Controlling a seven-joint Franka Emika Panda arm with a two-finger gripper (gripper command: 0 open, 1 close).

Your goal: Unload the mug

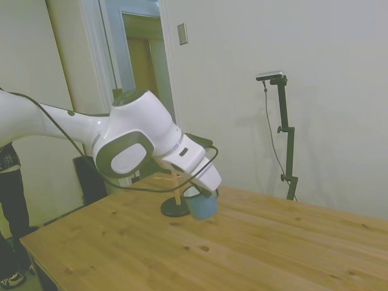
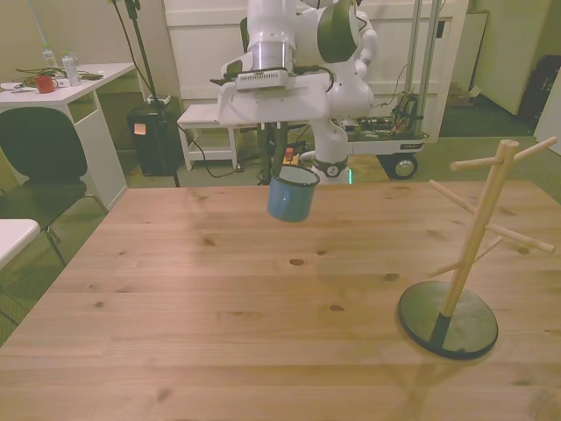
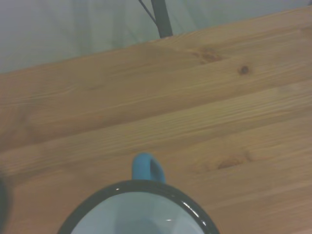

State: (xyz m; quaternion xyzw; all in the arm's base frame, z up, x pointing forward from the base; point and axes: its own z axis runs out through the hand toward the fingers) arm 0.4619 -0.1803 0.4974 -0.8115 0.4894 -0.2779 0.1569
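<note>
Light-blue mug [image 2: 291, 199], dark rim, white inside.

Thing: small light-blue enamel mug [image 2: 291, 196] with white inside, dark rim, loop handle [image 3: 147, 168]
Pose: slightly tilted, mouth up
Place: in the air above the wooden table [image 2: 219, 307]

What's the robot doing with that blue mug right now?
Gripper shut on mug. Mug off the peg stand, above the table. Nothing beneath it.

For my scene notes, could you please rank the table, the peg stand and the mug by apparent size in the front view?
1. Table, largest by far.
2. Peg stand.
3. Mug, smallest, though farther from the camera.
</note>
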